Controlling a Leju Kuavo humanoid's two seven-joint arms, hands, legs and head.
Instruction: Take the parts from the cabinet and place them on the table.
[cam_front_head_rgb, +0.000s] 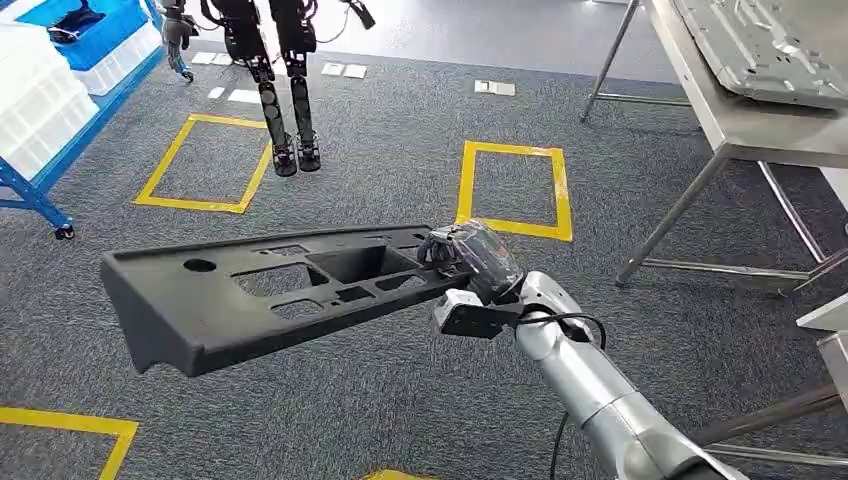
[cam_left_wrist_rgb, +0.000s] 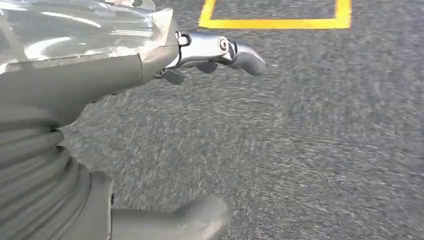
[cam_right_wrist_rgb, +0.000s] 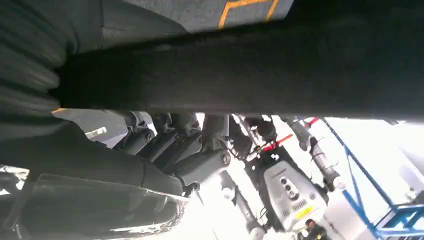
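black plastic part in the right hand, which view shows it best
The head view: the whole black part shows, long and flat with cutouts, gripped at one end by the right hand. The right wrist view gives just a dark band of it up close. The left wrist view shows carpet instead.

head view high, wrist views close, floor (cam_front_head_rgb: 400, 150) shared

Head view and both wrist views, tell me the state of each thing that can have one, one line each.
black plastic part: held off the floor, roughly level, gripped at one end.
right hand: grips the part's end.
left hand: holds nothing, fingers apart above the carpet.
metal table: standing, a grey metal panel lying on it.
other robot: standing upright on the carpet.
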